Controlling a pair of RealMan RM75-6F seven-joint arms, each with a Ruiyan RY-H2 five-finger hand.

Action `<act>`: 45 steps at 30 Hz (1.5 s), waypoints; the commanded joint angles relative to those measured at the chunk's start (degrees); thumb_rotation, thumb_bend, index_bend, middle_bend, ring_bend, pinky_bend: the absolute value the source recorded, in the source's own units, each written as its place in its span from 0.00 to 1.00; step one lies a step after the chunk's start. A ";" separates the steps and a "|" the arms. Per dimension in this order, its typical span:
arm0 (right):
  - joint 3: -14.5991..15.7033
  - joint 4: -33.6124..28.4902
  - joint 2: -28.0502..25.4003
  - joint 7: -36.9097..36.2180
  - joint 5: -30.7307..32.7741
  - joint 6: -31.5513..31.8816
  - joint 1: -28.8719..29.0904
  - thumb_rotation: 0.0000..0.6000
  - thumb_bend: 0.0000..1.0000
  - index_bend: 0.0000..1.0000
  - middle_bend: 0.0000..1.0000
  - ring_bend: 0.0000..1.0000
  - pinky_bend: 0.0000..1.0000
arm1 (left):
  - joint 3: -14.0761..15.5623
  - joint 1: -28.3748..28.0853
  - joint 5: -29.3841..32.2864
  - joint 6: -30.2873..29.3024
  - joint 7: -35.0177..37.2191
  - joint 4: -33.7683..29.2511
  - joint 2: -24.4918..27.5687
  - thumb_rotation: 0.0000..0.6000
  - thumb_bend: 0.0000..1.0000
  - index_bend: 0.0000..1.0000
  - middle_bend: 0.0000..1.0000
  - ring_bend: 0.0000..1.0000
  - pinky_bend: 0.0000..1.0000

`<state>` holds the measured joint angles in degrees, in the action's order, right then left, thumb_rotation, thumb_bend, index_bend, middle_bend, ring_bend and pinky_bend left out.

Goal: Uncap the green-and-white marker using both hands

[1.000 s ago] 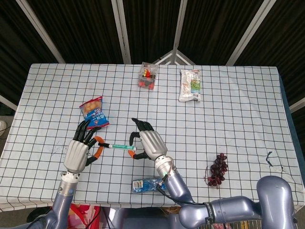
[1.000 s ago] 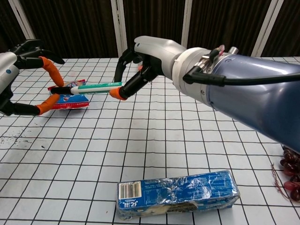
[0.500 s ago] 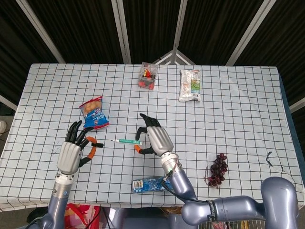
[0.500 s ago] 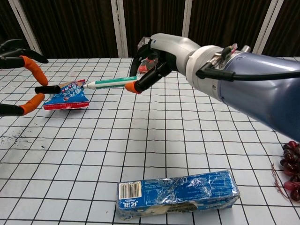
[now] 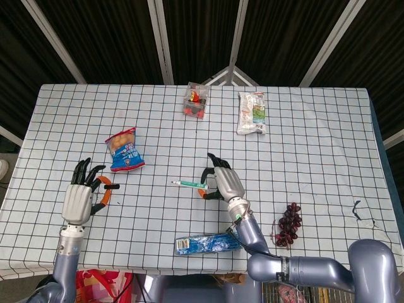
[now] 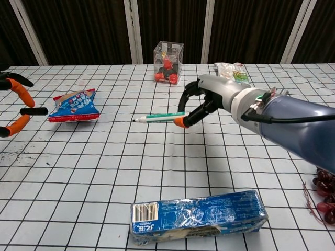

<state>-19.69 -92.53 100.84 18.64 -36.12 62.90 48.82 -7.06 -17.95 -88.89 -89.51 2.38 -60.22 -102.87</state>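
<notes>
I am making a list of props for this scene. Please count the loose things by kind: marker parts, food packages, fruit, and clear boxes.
Marker parts: 2, marker body and black cap
Food packages: 3, blue snack bag, white packet, blue foil pack
Fruit: 1, grape bunch
Clear boxes: 1
Total: 7

From my station, the chest view cuts off the left hand (image 6: 13,107) at the frame's left edge; I see only orange-tipped fingers (image 6: 20,91) and the black cap (image 6: 33,111). The grapes (image 6: 325,191) run off the right edge. The clear box (image 5: 196,101) contents are too small to identify.
</notes>
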 commanded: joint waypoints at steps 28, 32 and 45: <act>0.88 9.95 -4.77 -16.01 -9.44 -5.12 -10.27 1.00 0.24 0.05 0.02 0.00 0.00 | 1.50 9.12 1.70 -7.98 2.00 -14.81 22.45 1.00 0.46 0.00 0.00 0.00 0.00; 3.81 5.49 -11.42 -16.58 -18.44 1.25 -14.93 1.00 0.24 0.06 0.02 0.00 0.00 | 1.67 11.00 2.84 -8.60 1.50 -13.94 24.06 1.00 0.46 0.00 0.00 0.00 0.00; 14.20 7.55 -25.28 -8.37 -39.24 17.88 -25.99 1.00 0.27 0.21 0.02 0.00 0.00 | -0.20 12.26 7.06 -5.14 8.05 -11.30 24.85 1.00 0.46 0.04 0.00 0.00 0.00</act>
<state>-8.24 -86.39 78.25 6.81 -71.44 76.84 25.91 -6.99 -5.67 -82.54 -95.54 9.67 -71.79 -78.14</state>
